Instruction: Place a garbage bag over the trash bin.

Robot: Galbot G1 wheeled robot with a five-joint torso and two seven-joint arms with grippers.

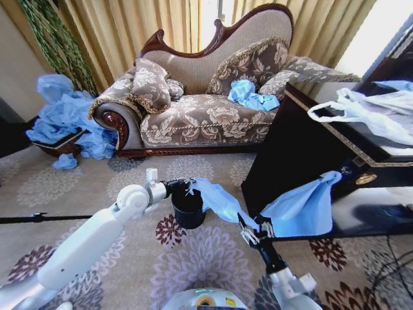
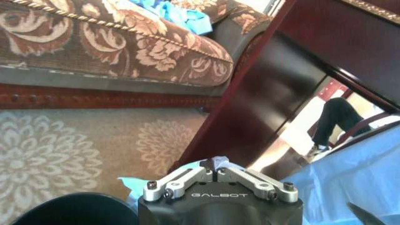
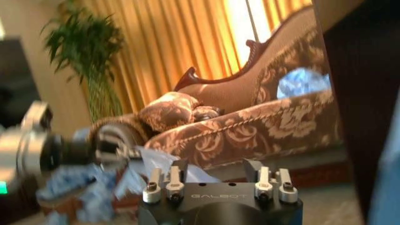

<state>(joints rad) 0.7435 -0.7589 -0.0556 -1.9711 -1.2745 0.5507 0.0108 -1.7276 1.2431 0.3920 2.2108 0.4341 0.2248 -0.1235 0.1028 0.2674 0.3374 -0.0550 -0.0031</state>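
Left gripper [image 1: 187, 188] pinches one edge of the garbage bag [image 1: 284, 208] right over the trash bin [image 1: 188, 208]; right gripper [image 1: 253, 232], fingers parted, is closing at the film's right end, probably to grasp it.

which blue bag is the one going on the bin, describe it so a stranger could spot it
Start at the dark cabinet right of the sofa. On the carpet before it stands the black trash bin. The garbage bag is the light blue film stretched in the air from the bin rightward, unlike the bags heaped by the plant.
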